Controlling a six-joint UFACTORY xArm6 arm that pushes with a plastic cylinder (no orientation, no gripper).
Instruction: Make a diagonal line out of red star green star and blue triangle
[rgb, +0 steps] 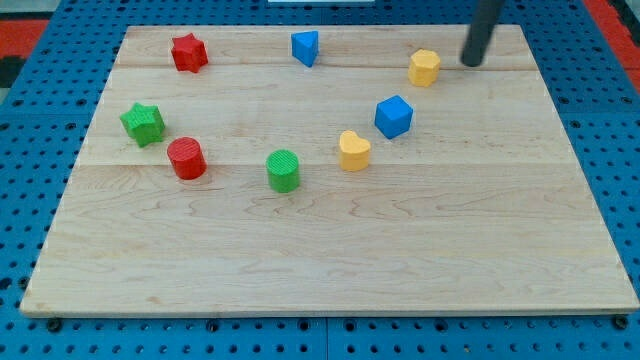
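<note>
The wooden board fills most of the view, a pale rectangle lying on a blue perforated table. My rod comes down from the view's top near the board's top right corner, and my tip rests on the board close to the top edge. There is no jaw here to open or close; the tip touches no block.

The blue cube sits right of centre, below and to the left of my tip. Just beside it toward the bottom left lies the yellow heart. The green cylinder stands near the board's middle, and the red cylinder lies toward the left edge. The yellow hexagonal block is the block nearest my tip, just to its left, though apart from it.

Of the task's blocks, the blue triangle lies near the top edge, well left of my tip. The red star sits by the top left corner, farther still. The green star lies near the left edge, just above and left of the red cylinder, farthest from my tip.
</note>
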